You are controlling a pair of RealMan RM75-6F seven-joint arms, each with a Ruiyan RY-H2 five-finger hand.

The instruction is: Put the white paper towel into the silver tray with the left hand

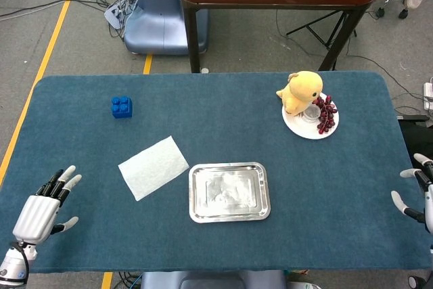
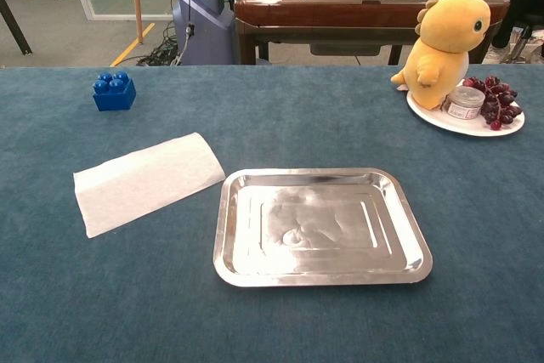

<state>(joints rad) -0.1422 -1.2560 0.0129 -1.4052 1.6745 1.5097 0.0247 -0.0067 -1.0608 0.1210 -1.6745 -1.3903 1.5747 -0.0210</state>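
Fingers of the left hand spread wide over the near left corner of the counter, holding nothing, which suits a reach that has not yet met its target. The right hand waits at the far right edge, its fingers also apart and empty; it has no part in this task and sits well clear of the work.

Ahead and to the right of the left fingers lies the white paper towel, flat on the cloth and angled, with no hand touching it. Just beyond it on the same side, the silver tray stands bare, its near left rim close beside the towel's corner, so I judge the carry will be short once the sheet is lifted. A thin flat sheet on fabric probably calls for a pinch at an edge.

Farther from the fingers, a blue block sits alone. Farthest right, a yellow plush toy leans on a white plate with grapes, well out of the path.
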